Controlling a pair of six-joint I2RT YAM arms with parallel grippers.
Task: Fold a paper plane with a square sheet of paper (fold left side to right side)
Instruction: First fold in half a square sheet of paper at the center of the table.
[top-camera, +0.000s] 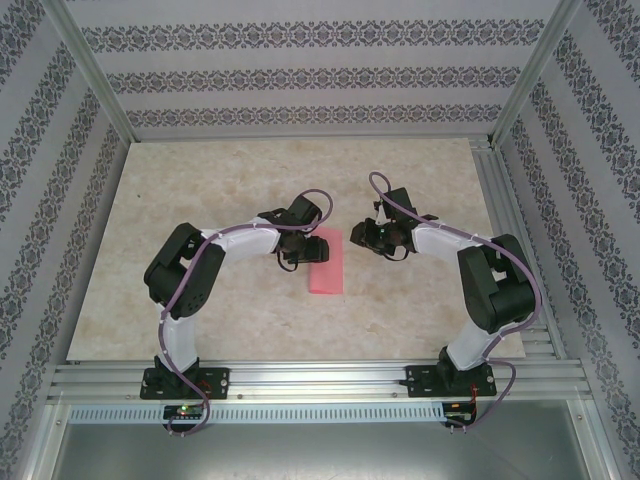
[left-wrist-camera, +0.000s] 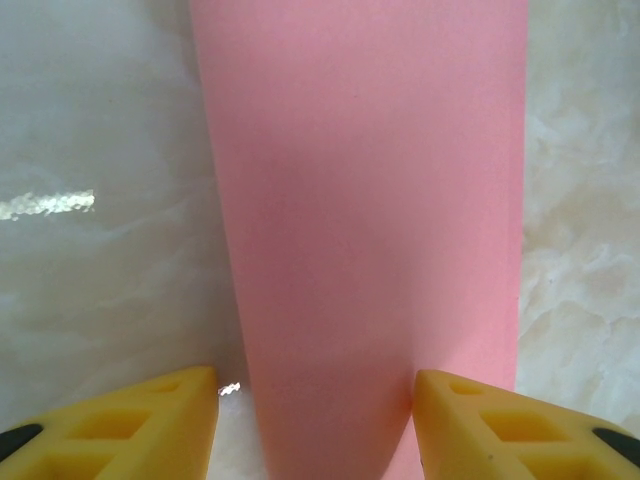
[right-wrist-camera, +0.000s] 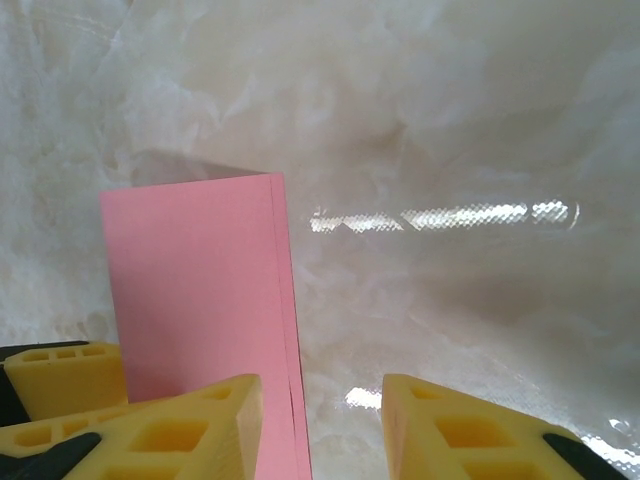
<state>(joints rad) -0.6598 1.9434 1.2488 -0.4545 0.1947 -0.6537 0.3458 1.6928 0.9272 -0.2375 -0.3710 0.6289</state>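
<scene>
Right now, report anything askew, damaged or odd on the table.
Only a small thing: the folded pink sheet of paper shows a thin sliver of its lower layer along one long edge in the right wrist view, so the two edges do not quite match. No tear or crumple shows.

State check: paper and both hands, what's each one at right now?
paper: folded once into a narrow rectangle, lying on the table.
left hand: open, straddling the folded edge of the paper.
right hand: open, low beside the paper's layered edge, holding nothing.
</scene>
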